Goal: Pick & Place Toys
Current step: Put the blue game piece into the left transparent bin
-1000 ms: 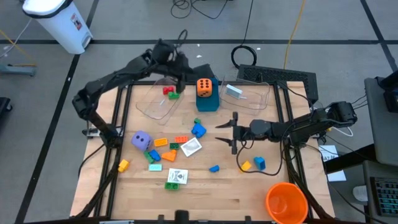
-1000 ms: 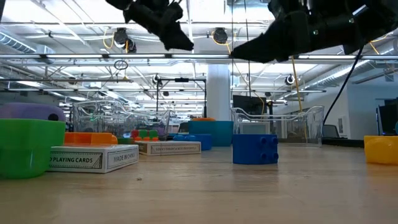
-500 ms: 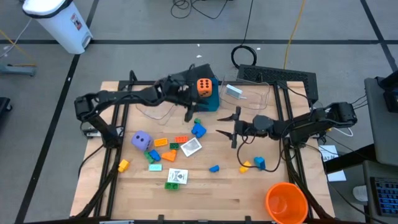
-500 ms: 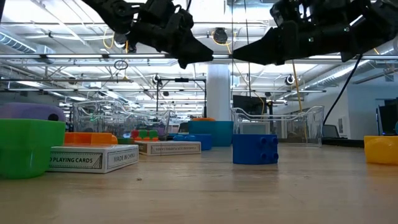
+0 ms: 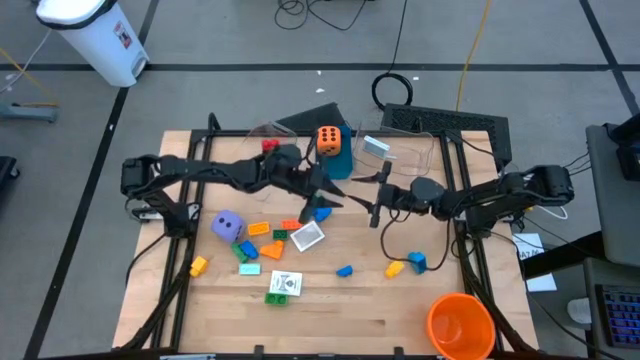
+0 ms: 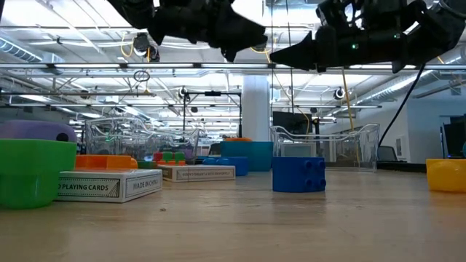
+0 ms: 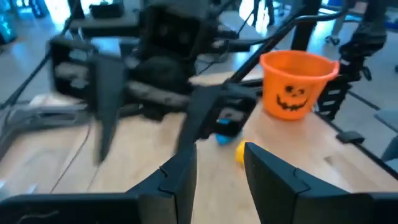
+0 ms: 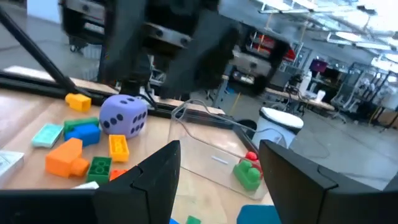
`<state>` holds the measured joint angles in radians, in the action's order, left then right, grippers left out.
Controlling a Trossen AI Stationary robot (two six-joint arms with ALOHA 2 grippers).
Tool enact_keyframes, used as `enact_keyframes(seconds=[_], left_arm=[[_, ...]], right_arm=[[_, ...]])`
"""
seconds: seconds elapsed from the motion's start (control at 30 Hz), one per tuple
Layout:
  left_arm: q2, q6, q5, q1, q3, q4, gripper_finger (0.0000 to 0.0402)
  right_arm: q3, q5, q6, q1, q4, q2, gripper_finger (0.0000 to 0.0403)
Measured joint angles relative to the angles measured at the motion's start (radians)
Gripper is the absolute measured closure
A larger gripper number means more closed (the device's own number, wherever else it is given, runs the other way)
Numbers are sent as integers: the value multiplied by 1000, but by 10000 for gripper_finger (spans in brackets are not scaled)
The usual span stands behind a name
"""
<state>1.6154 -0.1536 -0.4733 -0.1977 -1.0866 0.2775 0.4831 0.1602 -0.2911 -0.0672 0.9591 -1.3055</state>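
Swinging away from the upper-left clear tub [image 5: 262, 160], the left gripper [image 5: 330, 200] (jaws narrow, empty) now hovers mid-frame over a blue brick [image 5: 320, 210], facing the right gripper [image 5: 376, 200], jaws parted, empty.

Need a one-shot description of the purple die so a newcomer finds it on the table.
Start at the wooden table and go to its left half, near the left arm's base. The purple die sits at the left end of the cluster of small bricks and cards. It is the only purple piece, bigger than the bricks, with dark dots; the other die is orange and sits on a blue box.
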Motion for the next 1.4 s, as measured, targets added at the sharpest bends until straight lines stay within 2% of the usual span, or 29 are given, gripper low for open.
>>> enact_keyframes(seconds=[0.13,0.4,0.6,0.83,0.97,1.07,1.17,1.4], left_arm=[[-1,51,58,13,0,55,266],[-42,113,96,43,4,52,266],[-160,69,294,118,48,46,266],[-346,84,355,130,217,58,266],[-414,121,402,124,366,207,266],[-423,119,419,124,456,340,266],[-420,90,452,120,515,397,266],[-412,32,501,78,531,439,266]], right_arm=[[0,0,49,3,-15,7,190],[-1,-4,108,9,-99,34,190],[0,-4,186,10,-180,49,190],[-1,-5,256,10,-239,55,190],[-1,-5,265,10,-266,55,190],[-1,-5,282,10,-268,55,190],[-1,-5,284,10,-268,55,190],[-1,-5,321,10,-268,55,190]])
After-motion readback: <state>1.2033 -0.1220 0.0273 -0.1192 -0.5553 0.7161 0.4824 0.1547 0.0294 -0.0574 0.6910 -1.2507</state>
